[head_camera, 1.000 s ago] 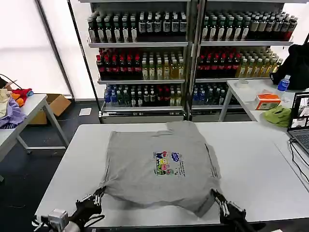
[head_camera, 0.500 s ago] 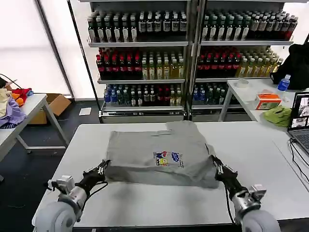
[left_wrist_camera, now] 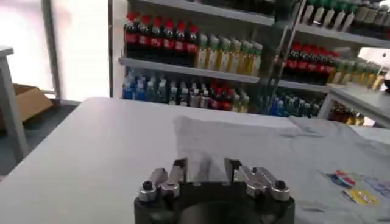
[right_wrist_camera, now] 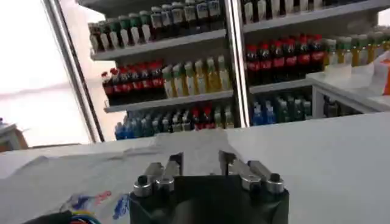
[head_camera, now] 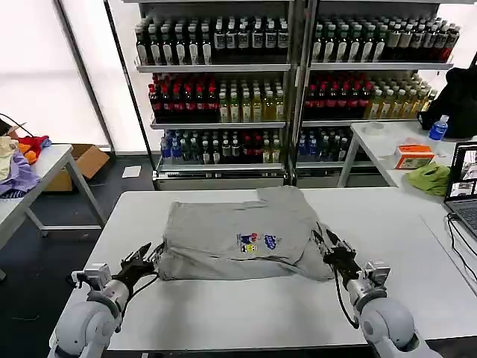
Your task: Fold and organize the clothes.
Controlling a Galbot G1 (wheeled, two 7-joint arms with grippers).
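Grey shirt (head_camera: 238, 239) folded over, centre of white table (head_camera: 246, 313) | left end effector (head_camera: 146, 257) released, lower left | right end effector (head_camera: 326, 244) released, lower right

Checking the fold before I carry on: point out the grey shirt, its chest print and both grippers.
grey shirt (head_camera: 223, 224), head view, plain cloth left of the print.
chest print (head_camera: 258, 243), head view, middle of the print.
left gripper (head_camera: 150, 255), head view, between its fingertips.
right gripper (head_camera: 326, 244), head view, between its fingertips.
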